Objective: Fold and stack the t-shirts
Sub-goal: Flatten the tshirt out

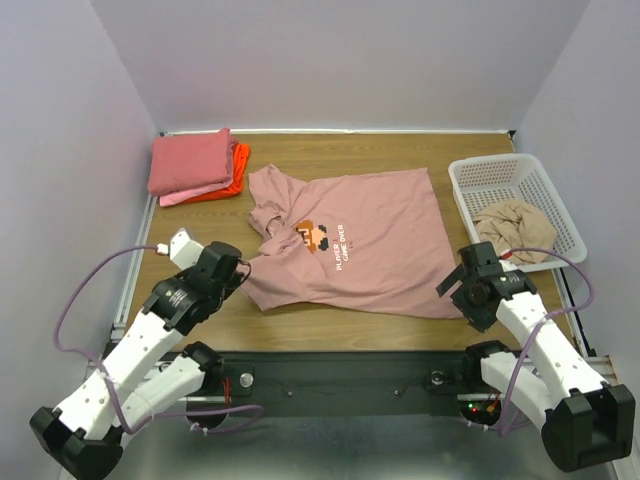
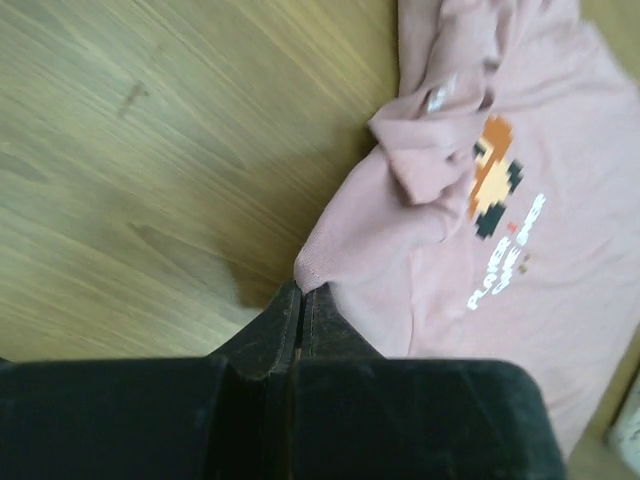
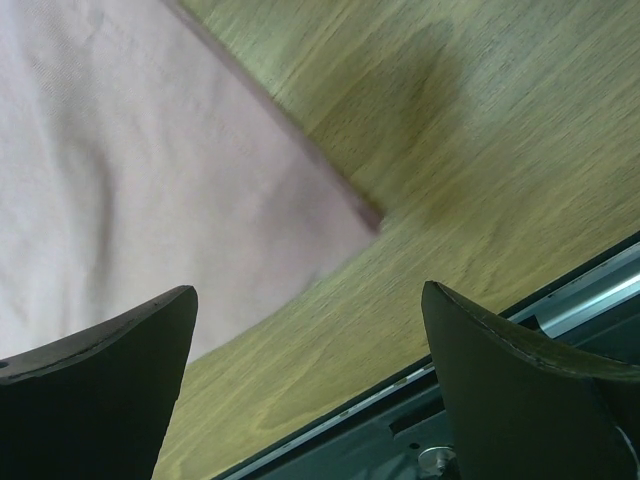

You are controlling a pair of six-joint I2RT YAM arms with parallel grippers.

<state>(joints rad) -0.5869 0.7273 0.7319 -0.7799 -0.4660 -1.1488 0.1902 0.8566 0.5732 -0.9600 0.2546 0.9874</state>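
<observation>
**A:** Top view first. Where's the work?
**B:** dusty-pink tee (image 1: 380, 250) lies open, print up, centre of table (image 1: 330, 150). Neck end at 9 o'clock, hem at 3. Neck + near sleeve rumpled, not flat.
**A:** Stack?
**B:** 10 o'clock corner. coral-pink tee (image 1: 188, 160) on top, pale-pink tee (image 1: 178, 198) edge under it, orange-red tee (image 1: 240, 165) showing on the stack's 3 o'clock side. All folded.
**A:** Basket?
**B:** basket (image 1: 490, 161) at 2 o'clock. beige tee (image 1: 515, 228) bunched inside, unfolded.
**A:** Arms?
**B:** left gripper (image 1: 243, 274) at the dusty-pink tee's 8 o'clock edge. right gripper (image 1: 453, 280) at its 4 o'clock corner.
**A:** L wrist cam.
**B:** Fingers (image 2: 285, 325) pressed together, no gap. Sleeve-hem corner sits at 12 o'clock of the tips, touching them. Can't tell if any cloth is nipped between.
**A:** R wrist cam.
**B:** Fingers (image 3: 110, 360) spread wide, nothing held. Tee's hem corner lies at 12 o'clock betw. them on bare wood, not touched.
**A:** Tally?
**B:** My read: 3 folded + stacked, 1 laid out w/ no proper fold made yet, 1 waiting in basket. Past halfway by count. Left to do: fold + place the dusty-pink one, then pull, spread, fold + place the beige one.
</observation>
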